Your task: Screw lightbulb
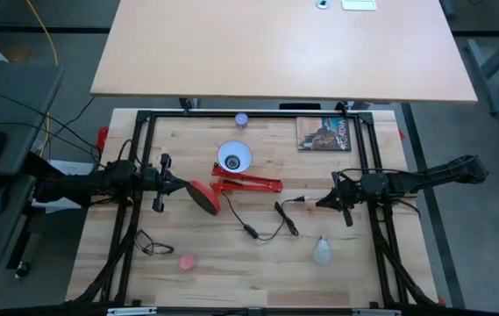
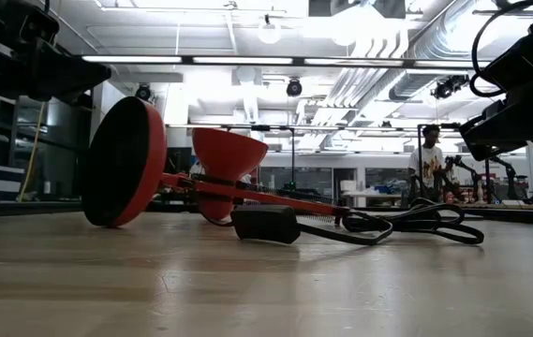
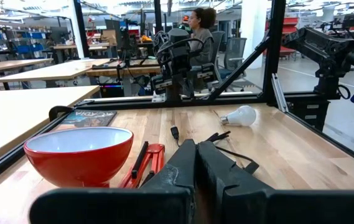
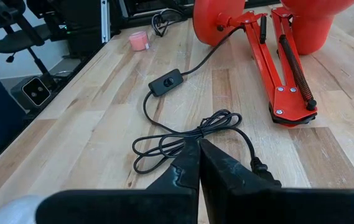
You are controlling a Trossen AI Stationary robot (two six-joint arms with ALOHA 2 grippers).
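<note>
The frosted white lightbulb [image 1: 322, 252] lies on its side on the wooden table near the front right; it also shows in the left wrist view [image 3: 239, 116]. The red lamp [image 1: 245, 183] lies tipped over mid-table, its round base [image 2: 125, 164] on edge and its white-lined shade [image 1: 233, 158] resting on the table. My left gripper [image 1: 177, 184] is shut and empty, hovering just left of the lamp's base. My right gripper [image 1: 324, 201] is shut and empty, hovering right of the lamp, above the coiled end of its black cord [image 4: 189, 138] and farther from the near edge than the bulb.
The lamp's cord with its switch [image 1: 251, 232] trails toward the near edge. A pink lump [image 1: 187, 262] and a small black wire [image 1: 151, 244] lie front left. A lavender round thing [image 1: 241, 118] and a book [image 1: 325, 133] sit at the back. A black frame [image 1: 258, 114] rims the table.
</note>
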